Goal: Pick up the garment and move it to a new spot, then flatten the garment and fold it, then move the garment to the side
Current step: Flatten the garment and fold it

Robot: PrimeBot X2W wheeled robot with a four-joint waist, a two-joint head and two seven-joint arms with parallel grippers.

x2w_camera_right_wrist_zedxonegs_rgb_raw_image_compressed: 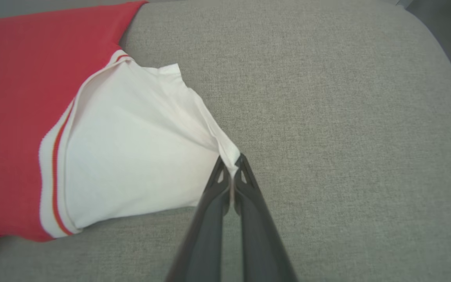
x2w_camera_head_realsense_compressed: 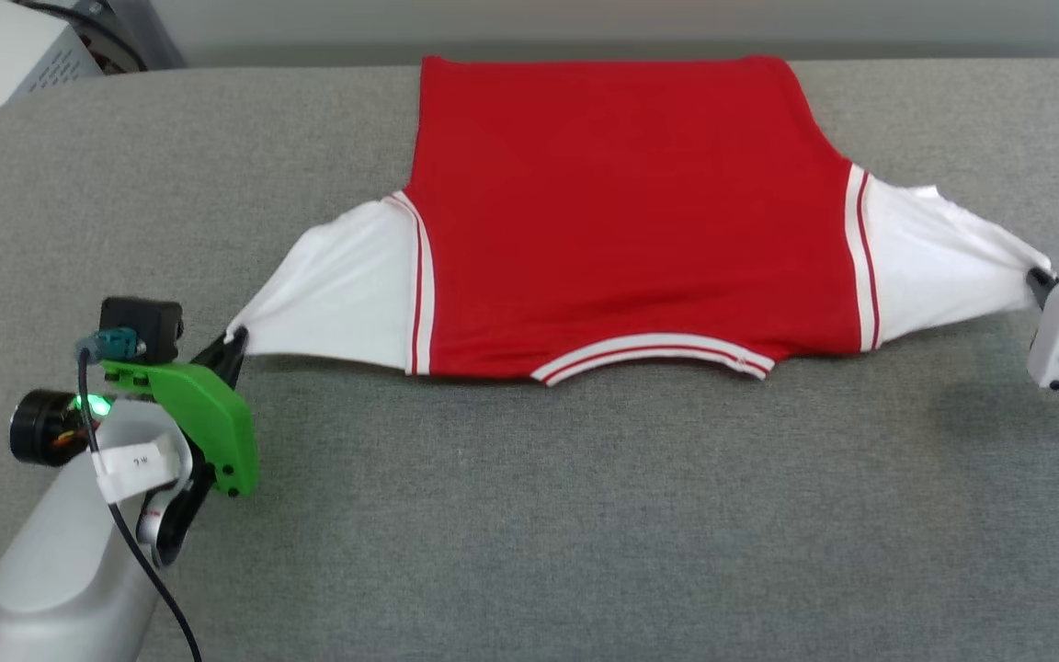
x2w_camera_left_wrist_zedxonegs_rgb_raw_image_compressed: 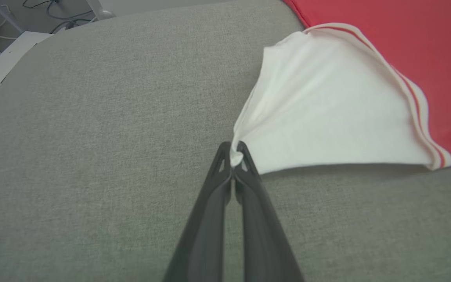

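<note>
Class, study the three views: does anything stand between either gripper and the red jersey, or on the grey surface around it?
Nothing visible does. The left gripper and right gripper each pinch a white sleeve tip of the garment; no obstacle shows on the grey surface.

Nothing readable. Small dark marks on white tag (x2w_camera_head_realsense_compressed: pixel 137 462) at 8 o'clock, too blurred to make out.

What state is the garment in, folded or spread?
Spread: the garment lies flat, its white sleeves pinched and drawn outward by the left gripper and right gripper.
</note>
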